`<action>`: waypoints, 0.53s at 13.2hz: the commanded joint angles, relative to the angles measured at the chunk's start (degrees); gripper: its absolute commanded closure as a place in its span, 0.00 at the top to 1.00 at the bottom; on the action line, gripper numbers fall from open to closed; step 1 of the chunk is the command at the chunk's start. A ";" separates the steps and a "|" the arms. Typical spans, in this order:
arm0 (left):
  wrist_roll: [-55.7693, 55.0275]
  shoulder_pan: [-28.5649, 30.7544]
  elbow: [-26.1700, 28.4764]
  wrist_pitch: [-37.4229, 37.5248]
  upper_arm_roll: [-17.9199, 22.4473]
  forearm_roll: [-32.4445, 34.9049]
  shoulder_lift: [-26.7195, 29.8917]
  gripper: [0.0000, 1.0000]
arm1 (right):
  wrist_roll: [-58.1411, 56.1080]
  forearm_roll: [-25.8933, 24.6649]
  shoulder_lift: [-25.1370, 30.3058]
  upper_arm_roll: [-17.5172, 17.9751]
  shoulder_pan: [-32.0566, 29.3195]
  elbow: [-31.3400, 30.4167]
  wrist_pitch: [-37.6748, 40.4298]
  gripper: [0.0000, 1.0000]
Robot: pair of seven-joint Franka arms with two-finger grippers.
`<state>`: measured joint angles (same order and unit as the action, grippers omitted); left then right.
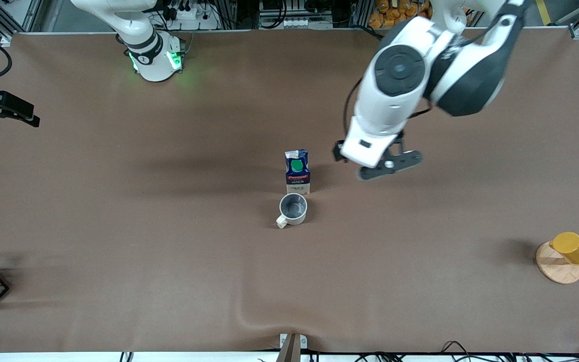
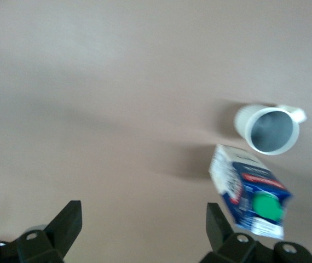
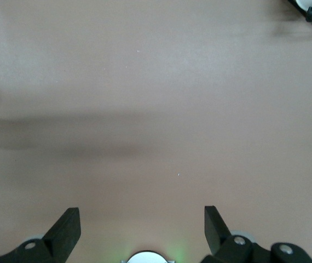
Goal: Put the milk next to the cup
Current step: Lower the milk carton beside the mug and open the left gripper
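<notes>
Brown counter (image 1: 169, 261): one milk (image 1: 297, 171) touching one cup (image 1: 292, 209).
Left tool (image 1: 387, 163) spread wide, empty, over the counter beside the milk; right tool (image 3: 142, 227) wide, empty, waiting.

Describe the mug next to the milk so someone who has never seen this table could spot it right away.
Look at the middle of the brown table, where a dark-blue milk carton stands upright. The cup sits just beside it, nearer the front camera. It is a small cream-white mug with a grey inside and a small handle, standing alone, with no wooden disc or wire rack.
</notes>
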<state>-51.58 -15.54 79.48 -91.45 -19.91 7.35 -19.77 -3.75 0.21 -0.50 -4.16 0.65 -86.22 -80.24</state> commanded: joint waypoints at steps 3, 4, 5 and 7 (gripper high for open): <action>11.72 10.60 13.68 -0.66 -0.31 2.85 13.52 1.00 | 1.29 0.58 2.52 0.47 0.93 -0.79 2.28 1.00; 16.38 12.97 13.95 -0.23 -0.31 2.50 14.40 1.00 | 1.47 0.58 2.52 0.47 0.93 -0.70 1.93 1.00; 21.13 16.56 14.21 0.04 -0.22 1.71 15.63 1.00 | 1.38 0.75 2.52 0.47 0.84 -0.53 1.58 1.00; 33.68 19.85 13.78 1.96 2.74 -1.19 16.60 1.00 | 1.47 1.19 3.74 0.56 0.84 -0.26 0.88 1.00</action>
<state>-26.87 1.87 91.55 -90.84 -19.22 8.51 -5.66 -3.51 0.22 1.13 -3.64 1.31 -86.07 -78.94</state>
